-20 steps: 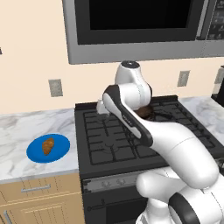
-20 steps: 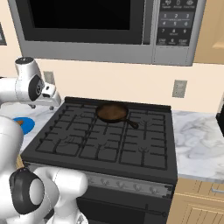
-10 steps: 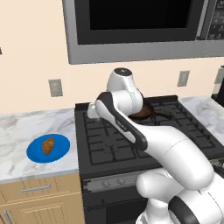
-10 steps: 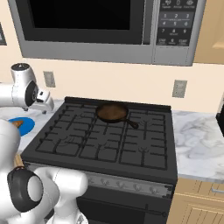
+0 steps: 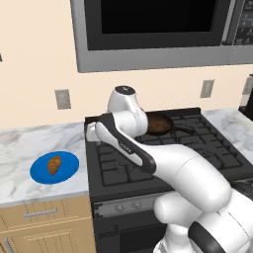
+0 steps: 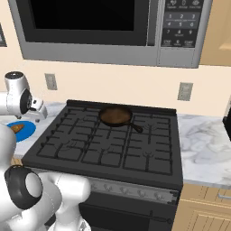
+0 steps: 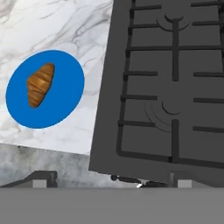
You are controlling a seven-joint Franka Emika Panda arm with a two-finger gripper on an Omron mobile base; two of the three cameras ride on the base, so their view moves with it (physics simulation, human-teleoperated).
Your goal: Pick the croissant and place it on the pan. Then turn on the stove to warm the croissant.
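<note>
The arm has swung further left since the earlier frame, its hand now over the stove's (image 5: pixel 163 158) left edge beside the marble counter (image 5: pixel 29 148). The hand view alone looks straight down on the croissant (image 7: pixel 40 85) lying on the blue plate (image 7: pixel 65 83); the pan (image 6: pixel 116 116) sits empty on a rear burner. I cannot tell whether the fingers are spread or closed.

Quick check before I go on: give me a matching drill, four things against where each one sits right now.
Things:
1. croissant
2. pan
3. blue plate
4. microwave

Places:
A. on the wall above the stove
B. on the marble counter beside the stove
C. on the stove's back grate
D. on the blue plate

Pairs: 1-D, 2-C, 3-B, 4-A
</note>
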